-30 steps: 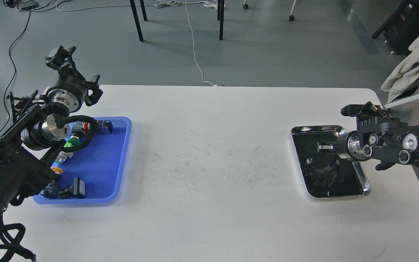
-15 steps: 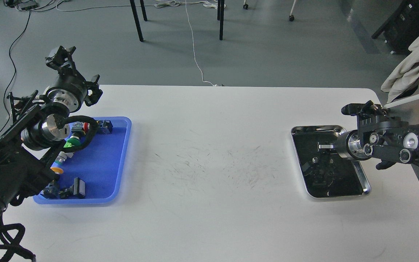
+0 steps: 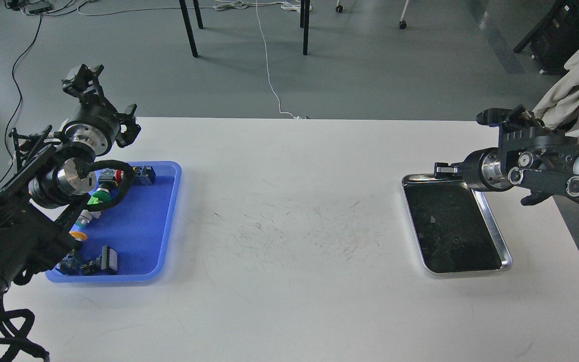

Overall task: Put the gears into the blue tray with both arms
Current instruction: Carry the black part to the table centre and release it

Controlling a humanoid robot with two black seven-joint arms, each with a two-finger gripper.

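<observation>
The blue tray (image 3: pixel 143 221) lies on the table's left side. My left gripper (image 3: pixel 107 103) hovers above its far left corner, claws spread open with nothing between them. On the right, the steel tray (image 3: pixel 493 232) has a dark inside where faint tiny specks (image 3: pixel 454 241) may be gears, too small to make out. My right gripper (image 3: pixel 443 170) points left over the steel tray's far rim. It is seen small and dark, so I cannot tell its fingers apart or whether it holds anything.
Several push-button switches (image 3: pixel 99 195) with red, green and yellow caps lie along the blue tray's left side and near corner. The white table (image 3: pixel 289 211) spreads scuffed between the two trays. A beige cloth (image 3: pixel 578 70) hangs at the far right, beyond the table.
My right gripper has lifted from the middle of the steel tray up and back to its far rim. The left arm has barely moved.
</observation>
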